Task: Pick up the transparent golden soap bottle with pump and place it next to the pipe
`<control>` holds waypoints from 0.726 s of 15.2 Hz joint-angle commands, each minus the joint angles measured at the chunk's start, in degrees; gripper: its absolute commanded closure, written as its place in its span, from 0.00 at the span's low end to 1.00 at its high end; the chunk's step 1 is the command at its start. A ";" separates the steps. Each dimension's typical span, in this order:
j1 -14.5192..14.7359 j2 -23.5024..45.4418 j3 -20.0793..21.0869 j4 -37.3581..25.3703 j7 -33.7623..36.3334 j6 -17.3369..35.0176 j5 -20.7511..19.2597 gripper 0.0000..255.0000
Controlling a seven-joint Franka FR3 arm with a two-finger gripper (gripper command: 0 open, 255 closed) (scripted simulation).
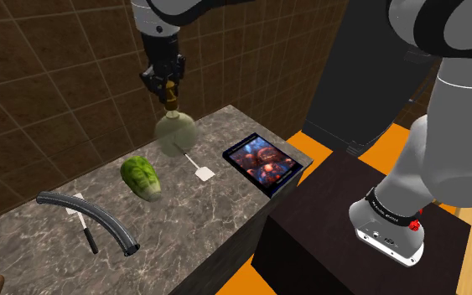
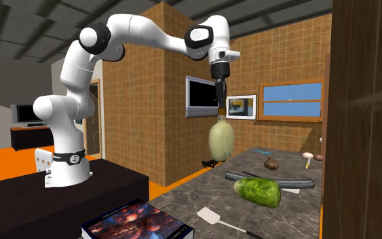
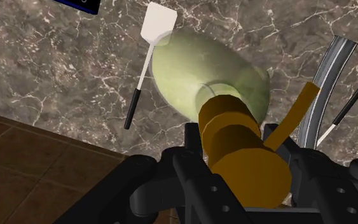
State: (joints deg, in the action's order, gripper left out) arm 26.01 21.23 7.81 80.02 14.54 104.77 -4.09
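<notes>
One step looks done: the gripper (image 1: pixel 168 85) is clamped on the golden pump (image 3: pixel 241 146) of the pale, see-through soap bottle (image 1: pixel 175 134), which hangs clear above the marble counter (image 1: pixel 24 251). The carry is the step in hand. Next comes travel toward the shoulder view's left, over the green vegetable (image 1: pixel 142 178), then a slow descent just beside the curved dark pipe (image 1: pixel 91 214). From the wrist view the hold seems firm, though that is hard to judge
</notes>
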 commanded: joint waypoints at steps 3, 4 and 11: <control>3.41 3.12 1.10 -1.89 4.69 1.08 -1.20 1.00; 4.28 4.06 1.32 -2.62 5.78 1.24 -1.51 1.00; 10.72 12.40 2.38 -10.84 12.94 0.97 -3.73 1.00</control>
State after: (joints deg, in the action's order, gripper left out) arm 35.79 32.08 10.11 70.95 26.51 105.93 -7.47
